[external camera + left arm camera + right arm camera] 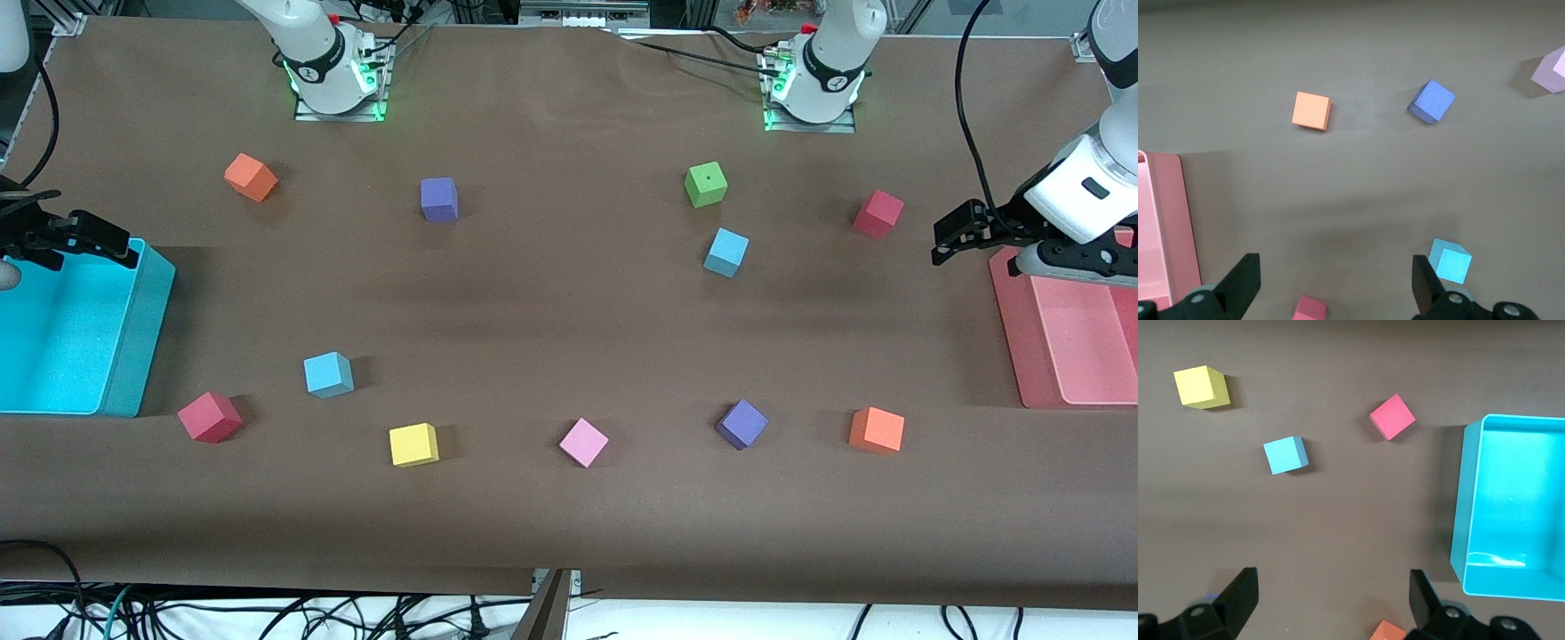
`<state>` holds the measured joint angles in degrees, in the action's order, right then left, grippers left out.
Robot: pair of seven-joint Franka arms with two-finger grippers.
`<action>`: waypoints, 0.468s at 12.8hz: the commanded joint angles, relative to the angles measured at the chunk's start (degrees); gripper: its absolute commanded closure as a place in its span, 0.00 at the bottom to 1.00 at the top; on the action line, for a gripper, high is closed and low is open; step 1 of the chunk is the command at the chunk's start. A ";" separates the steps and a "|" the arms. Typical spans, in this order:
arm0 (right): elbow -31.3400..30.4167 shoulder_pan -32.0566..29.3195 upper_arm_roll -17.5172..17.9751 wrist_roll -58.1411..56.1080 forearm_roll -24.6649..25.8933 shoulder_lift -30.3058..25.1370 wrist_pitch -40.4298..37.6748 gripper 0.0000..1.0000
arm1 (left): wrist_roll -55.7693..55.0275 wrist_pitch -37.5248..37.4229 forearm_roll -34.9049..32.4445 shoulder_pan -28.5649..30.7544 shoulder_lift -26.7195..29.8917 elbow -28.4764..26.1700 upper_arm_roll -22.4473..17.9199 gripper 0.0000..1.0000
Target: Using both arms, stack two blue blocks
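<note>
Both grippers are spread wide and empty: the left gripper (944,242) is held over the pink tray (1022,356), the right gripper (89,238) over the cyan bin (133,356). One blue block (726,252) is set near the green cube (706,184); the other blue block (328,373) lies nearer the camera, beside the bin.

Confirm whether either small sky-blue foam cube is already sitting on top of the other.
No: one sky-blue foam cube lies near the cyan bin, the other sky-blue cube rests apart near the green cube.

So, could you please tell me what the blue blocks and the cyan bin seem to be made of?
Both blue blocks look like matte foam: flat colour, no shine, soft edges. The cyan bin seems to be hard plastic: its inner floor shows a glossy highlight in the right wrist view.
</note>
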<state>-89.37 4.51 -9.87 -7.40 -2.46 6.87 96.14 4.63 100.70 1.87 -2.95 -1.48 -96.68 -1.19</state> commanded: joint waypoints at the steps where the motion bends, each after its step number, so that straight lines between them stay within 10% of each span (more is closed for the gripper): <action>1: 1.30 -0.73 0.73 0.64 0.35 0.52 -0.17 0.00 | 0.38 -0.33 0.51 -0.47 -1.77 1.93 -0.05 0.00; 6: 1.65 -0.73 0.72 0.64 0.44 0.52 -0.25 0.00 | 0.38 -0.94 0.50 -0.47 -1.77 1.84 0.04 0.00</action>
<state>-89.18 4.50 -9.87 -7.38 -2.46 6.88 96.20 4.63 100.71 1.87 -3.28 -2.64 -96.40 -1.12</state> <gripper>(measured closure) 0.000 0.000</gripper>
